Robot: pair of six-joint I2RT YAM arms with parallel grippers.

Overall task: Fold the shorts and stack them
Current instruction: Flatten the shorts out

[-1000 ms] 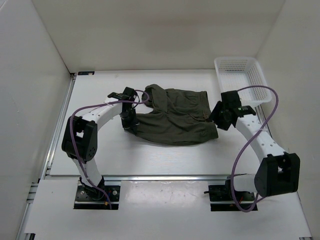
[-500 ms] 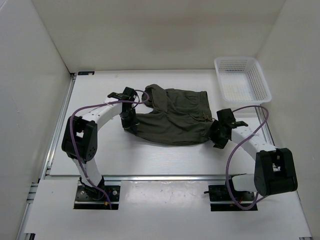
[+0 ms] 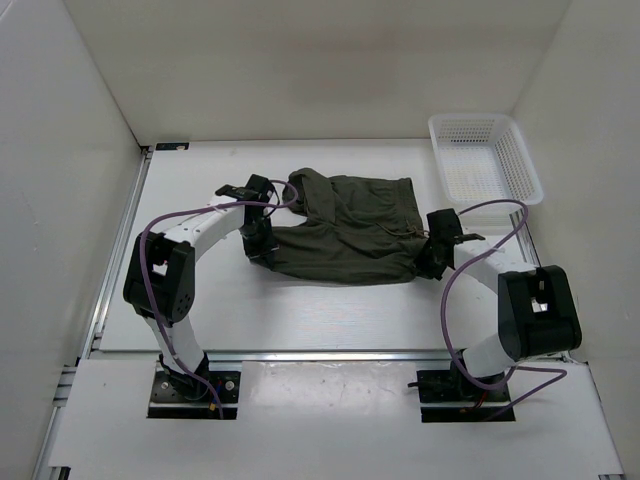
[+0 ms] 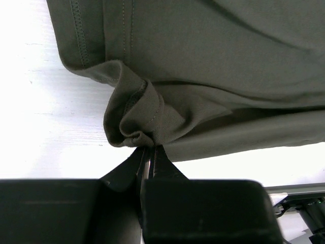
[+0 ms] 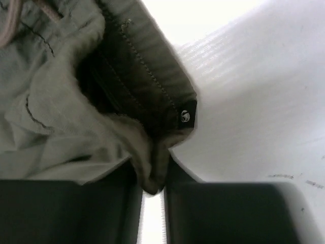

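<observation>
The dark olive shorts lie spread on the white table between the two arms. My left gripper is shut on the near left corner of the shorts, where a hem fold bunches at my left gripper. My right gripper is shut on the near right corner. In the right wrist view my right gripper pinches a wad of the shorts beside a waistband corner with a small black logo tag. A tan drawstring shows at the upper left.
A white mesh basket stands at the back right corner of the table. White walls close in the left, back and right sides. Purple cables loop off both arms.
The right arm came down to the shorts' near right corner and its jaws closed on the cloth. The left arm kept its grip and place.
</observation>
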